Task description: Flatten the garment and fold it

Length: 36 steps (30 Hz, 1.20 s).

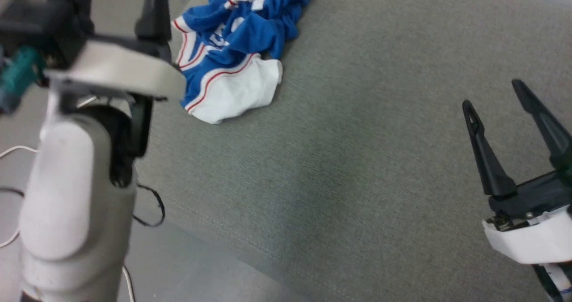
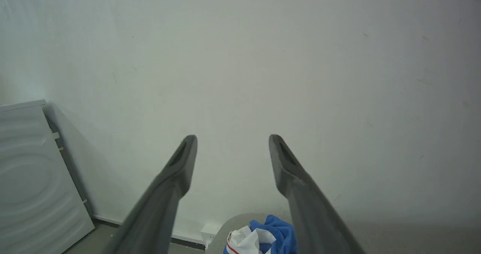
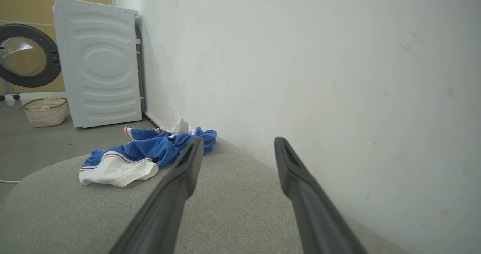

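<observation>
The garment lies crumpled at the far left corner of the grey cushioned surface, its long axis running away from the robot. The left gripper, fingers spread and empty, hangs just beside it (raised above it, judging by its wrist view). The right gripper, equally spread and empty, is well apart to the right, so the left arm looks better placed to reach first.

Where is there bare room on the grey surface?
Wide bare stretch of grey surface between the shirt and the right end effector. Crowded at the far left corner: crumpled shirt near the edge, left end effector close by.
</observation>
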### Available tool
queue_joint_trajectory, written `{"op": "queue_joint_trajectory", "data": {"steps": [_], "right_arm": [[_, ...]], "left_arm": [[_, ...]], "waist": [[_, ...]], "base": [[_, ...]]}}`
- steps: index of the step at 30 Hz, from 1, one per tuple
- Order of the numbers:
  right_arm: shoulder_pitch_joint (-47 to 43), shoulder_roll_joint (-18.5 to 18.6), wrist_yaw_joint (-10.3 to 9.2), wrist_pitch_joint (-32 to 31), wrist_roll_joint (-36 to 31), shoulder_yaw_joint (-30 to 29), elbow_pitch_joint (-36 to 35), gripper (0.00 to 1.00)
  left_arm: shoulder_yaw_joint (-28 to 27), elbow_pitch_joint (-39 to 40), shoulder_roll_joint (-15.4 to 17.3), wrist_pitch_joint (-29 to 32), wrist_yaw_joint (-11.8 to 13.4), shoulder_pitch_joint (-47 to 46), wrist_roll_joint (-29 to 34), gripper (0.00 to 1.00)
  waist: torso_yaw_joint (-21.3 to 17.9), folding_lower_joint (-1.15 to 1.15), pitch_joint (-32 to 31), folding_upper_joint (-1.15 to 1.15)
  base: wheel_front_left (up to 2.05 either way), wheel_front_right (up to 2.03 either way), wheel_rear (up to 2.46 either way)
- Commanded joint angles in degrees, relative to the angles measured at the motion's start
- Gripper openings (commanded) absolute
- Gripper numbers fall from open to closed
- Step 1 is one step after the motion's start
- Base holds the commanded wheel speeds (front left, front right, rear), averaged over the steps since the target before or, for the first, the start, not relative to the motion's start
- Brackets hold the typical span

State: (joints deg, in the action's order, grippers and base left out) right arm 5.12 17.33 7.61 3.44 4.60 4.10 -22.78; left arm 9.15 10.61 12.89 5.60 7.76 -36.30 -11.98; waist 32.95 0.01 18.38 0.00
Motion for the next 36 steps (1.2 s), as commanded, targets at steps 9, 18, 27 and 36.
{"op": "queue_joint_trajectory", "data": {"steps": [9, 18, 27, 36], "right_arm": [[6.24, 7.66, -0.12, -5.74, 3.76, 2.45, -11.25, 1.0], [9.22, 11.81, -0.12, -8.77, 6.71, 0.9, -17.28, 1.0], [9.12, 14.69, -0.12, -10.83, 9.57, -2.33, -20.05, 1.0], [7.72, 16.0, -0.12, -11.99, 10.97, -4.77, -21.03, 1.0]], "left_arm": [[-1.48, -12.71, 4.54, 13.83, -3.71, -13.37, -3.56, 1.0], [-0.03, -20.74, 9.89, 26.97, -4.93, -14.49, -2.82, 1.0], [-2.26, -24.6, 9.92, 29.9, -2.36, -11.33, -5.17, 1.0], [-1.21, -30.79, 8.93, 26.32, -3.33, -11.58, -5.63, 0.0]], "waist": [[-8.83, -0.01, 15.06, 0.0], [-14.4, -0.01, 22.77, 0.0], [-17.78, -0.01, 26.88, 0.0], [-18.03, -0.01, 27.98, 0.0]], "base": [[0.0, 0.0, 0.0], [0.0, 0.0, 0.0], [0.0, 0.0, 0.0], [0.0, 0.0, 0.0]]}}
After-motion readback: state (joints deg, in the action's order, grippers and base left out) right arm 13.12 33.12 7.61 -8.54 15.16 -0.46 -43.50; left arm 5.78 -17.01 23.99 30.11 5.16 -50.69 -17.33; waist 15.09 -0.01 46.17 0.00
